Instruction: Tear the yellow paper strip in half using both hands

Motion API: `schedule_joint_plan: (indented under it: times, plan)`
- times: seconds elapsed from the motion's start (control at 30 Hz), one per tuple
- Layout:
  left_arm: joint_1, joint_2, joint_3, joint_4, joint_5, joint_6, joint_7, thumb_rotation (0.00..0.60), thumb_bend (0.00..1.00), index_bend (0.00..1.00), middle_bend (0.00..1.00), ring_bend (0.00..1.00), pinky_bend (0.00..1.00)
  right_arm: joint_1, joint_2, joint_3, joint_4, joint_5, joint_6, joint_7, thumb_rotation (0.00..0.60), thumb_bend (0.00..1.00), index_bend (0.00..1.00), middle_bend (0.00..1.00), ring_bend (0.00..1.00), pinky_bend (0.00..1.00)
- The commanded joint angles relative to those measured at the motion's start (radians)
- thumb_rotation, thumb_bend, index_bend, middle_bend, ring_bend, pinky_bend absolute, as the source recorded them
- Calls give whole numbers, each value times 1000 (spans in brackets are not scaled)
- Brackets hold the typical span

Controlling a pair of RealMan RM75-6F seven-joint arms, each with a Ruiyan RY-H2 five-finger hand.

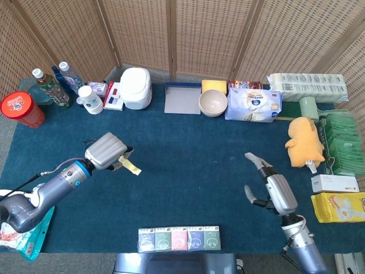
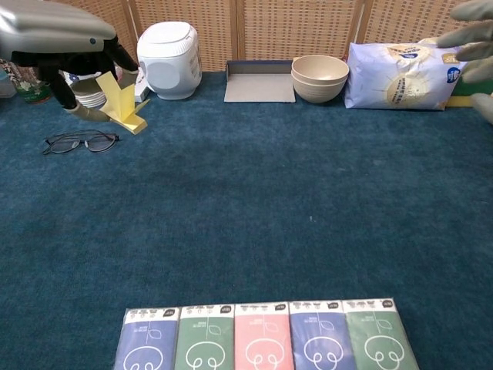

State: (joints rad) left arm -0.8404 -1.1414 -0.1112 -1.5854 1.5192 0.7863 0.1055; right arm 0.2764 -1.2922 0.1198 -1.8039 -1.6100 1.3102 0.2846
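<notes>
My left hand holds the yellow paper strip above the blue carpet, left of centre. In the chest view the left hand sits at the top left and the folded strip hangs from its fingers. My right hand is lifted over the right part of the table with its fingers spread and nothing in it. Only its fingertips show at the chest view's top right edge. The two hands are far apart.
A pair of glasses lies on the carpet under the left hand. Several coloured packets line the front edge. A white cooker, grey tray, bowls, a bag and bottles stand along the back; a yellow toy at right.
</notes>
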Motion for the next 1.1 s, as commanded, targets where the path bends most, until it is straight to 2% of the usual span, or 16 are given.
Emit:
schedule_joint_plan:
  times: [0.03, 0.17, 0.33, 0.4, 0.47, 0.53, 0.7, 0.8, 0.93, 1.1]
  plan:
    - [-24, 14, -9, -19, -3, -26, 3, 600, 352, 650, 815, 903, 966, 51, -24, 4, -29, -16, -52, 47, 600, 479, 0, 127, 93, 172]
    - [-60, 31, -24, -55, -26, -68, 5, 600, 352, 650, 814, 897, 966, 108, -60, 13, -49, 0, -118, 70, 600, 480, 0, 95, 64, 159]
    - [-89, 46, -33, -86, -48, -97, 24, 600, 353, 650, 814, 895, 966, 173, -103, 21, -32, 19, -190, 166, 600, 479, 0, 71, 55, 151]
    - [-97, 52, -36, -99, -57, -105, 35, 600, 353, 650, 814, 895, 966, 196, -121, 18, -16, 16, -215, 188, 600, 479, 0, 108, 128, 152]
    - [-103, 58, -39, -111, -68, -109, 46, 600, 353, 650, 815, 895, 966, 214, -138, 18, 2, 17, -229, 198, 600, 478, 0, 198, 244, 188]
    - [-107, 64, -41, -122, -82, -110, 55, 600, 353, 650, 815, 895, 966, 228, -168, 25, 33, 20, -227, 192, 600, 472, 0, 312, 377, 291]
    - [-107, 75, -36, -137, -100, -107, 71, 600, 352, 650, 815, 896, 966, 234, -238, 39, 123, 21, -174, 155, 600, 417, 14, 643, 767, 709]
    - [-107, 80, -32, -139, -107, -105, 73, 600, 352, 650, 815, 896, 966, 231, -275, 50, 176, 27, -132, 128, 600, 372, 73, 799, 910, 868]
    - [-111, 80, -30, -136, -115, -109, 64, 600, 352, 650, 815, 895, 966, 235, -312, 60, 226, 48, -114, 138, 600, 337, 159, 916, 996, 979]
    - [-127, 64, -30, -127, -124, -124, 61, 600, 353, 650, 815, 895, 966, 252, -356, 65, 267, 73, -122, 154, 600, 333, 281, 991, 1000, 1000]
